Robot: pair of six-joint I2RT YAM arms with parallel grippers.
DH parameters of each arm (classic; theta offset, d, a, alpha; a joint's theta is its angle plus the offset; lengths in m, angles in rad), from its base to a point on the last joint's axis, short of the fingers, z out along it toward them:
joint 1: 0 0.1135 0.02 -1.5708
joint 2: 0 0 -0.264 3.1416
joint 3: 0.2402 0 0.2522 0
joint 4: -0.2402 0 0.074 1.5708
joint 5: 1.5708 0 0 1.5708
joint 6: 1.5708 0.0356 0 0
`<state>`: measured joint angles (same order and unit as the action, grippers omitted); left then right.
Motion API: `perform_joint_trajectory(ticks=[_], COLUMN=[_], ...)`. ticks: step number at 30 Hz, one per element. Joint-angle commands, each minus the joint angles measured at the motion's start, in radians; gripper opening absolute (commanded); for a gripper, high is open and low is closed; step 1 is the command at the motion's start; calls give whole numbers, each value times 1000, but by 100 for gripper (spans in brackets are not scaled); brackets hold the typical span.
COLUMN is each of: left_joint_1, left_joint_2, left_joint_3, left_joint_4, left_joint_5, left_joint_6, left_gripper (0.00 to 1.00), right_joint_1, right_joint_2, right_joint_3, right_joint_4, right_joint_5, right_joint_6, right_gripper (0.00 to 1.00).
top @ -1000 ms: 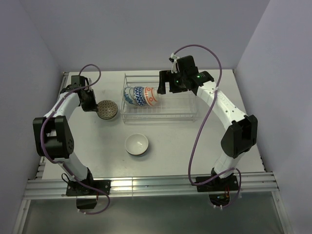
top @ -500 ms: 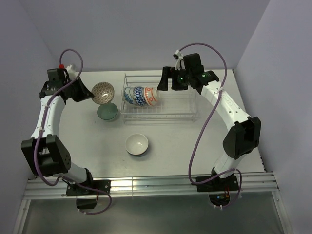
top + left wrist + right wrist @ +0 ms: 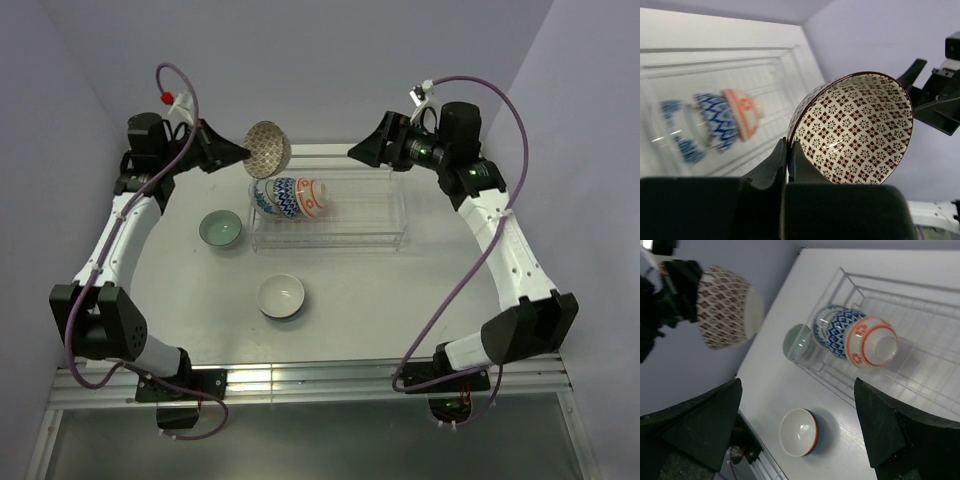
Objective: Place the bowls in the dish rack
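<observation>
Black fingers (image 3: 767, 165) of the left claw (image 3: 240, 152) are pressed together on the rim of the grey-brown patterned bowl (image 3: 267, 148), one finger on the outside of the wall and one inside. The bowl hangs in the air, tipped on its side, with its mouth turned toward the left arm. Its inside shows a cream ground under a small brown star lattice. From above it sits over the far left corner of the dish rack (image 3: 370, 210), clear of the bars.

Below it the rack lies on the white table (image 3: 360, 300), its long side running left to right. At the rack's left end three bowls lie on their sides, nested one into the next: a blue-and-white bowl (image 3: 266, 196), a blue zigzag bowl (image 3: 288, 197) and the orange-red patterned bowl (image 3: 313, 196), whose foot points right.

Near the rack's left end, a pale green bowl (image 3: 221, 228) stands upright on the table, apart from the bars. Nearer the arm bases the white bowl (image 3: 281, 296) stands upright too, well apart from the rack.

The right claw (image 3: 365, 152) is raised over the far side of the rack, pointing toward the left claw, its fingers (image 3: 700, 415) spread wide with nothing between them. Its wrist view looks down between them on the rack's loaded end, the green bowl and the white bowl.
</observation>
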<state>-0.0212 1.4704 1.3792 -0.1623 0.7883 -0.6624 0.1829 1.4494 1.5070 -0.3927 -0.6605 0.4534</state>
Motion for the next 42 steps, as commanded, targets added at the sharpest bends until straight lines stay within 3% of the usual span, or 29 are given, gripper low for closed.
perform_joint_trajectory(ticks=[1, 8, 13, 27, 42], left_joint_1=[-92, -220, -264, -310, -325], left_joint_2=[25, 140, 188, 209, 196], left_joint_3=[47, 4, -5, -48, -65], left_joint_4=[256, 539, 604, 621, 623], left_joint_5=[103, 131, 127, 101, 108], left_joint_6=[-167, -377, -430, -436, -436], left_gripper=[0, 0, 0, 0, 0], right_joint_1=[0, 1, 13, 104, 155], right_joint_2=[-90, -178, -178, -164, -126], right_joint_3=[-7, -120, -171, -246, -185], right_joint_4=[100, 176, 201, 347, 299], right_joint_5=[-45, -51, -63, -94, -39], right_joint_6=[57, 139, 191, 288, 235], right_gripper=[100, 100, 100, 100, 100])
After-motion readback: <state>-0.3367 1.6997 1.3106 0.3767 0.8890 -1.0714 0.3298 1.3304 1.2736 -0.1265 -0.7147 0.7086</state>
